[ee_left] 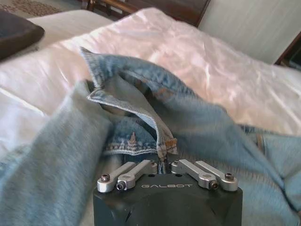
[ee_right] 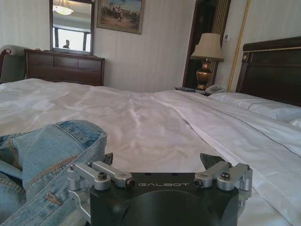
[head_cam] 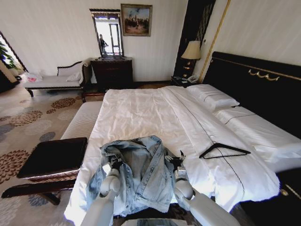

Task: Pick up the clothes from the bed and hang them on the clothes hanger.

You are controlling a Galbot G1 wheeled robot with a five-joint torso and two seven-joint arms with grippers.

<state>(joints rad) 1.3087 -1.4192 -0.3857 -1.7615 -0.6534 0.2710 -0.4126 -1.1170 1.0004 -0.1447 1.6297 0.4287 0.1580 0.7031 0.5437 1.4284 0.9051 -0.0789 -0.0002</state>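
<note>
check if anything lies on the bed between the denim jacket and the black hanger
Nothing visible does. The light-blue faded denim jacket lies crumpled at the foot of the wide white-sheeted bed; the thin black triangular hanger lies flat towards the robot's right, with bare sheet between them. The right tool sits at the jacket's edge on that side.

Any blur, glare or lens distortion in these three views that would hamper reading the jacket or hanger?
Head view: wide-angle bending at the edges; light-blue denim jacket and thin black hanger read clearly. Left wrist view: jacket sleeve nearest the lens is smeared, white bed sheet glares pinkish. Right wrist view: sharp and evenly lit; bright window in the mirror.
</note>
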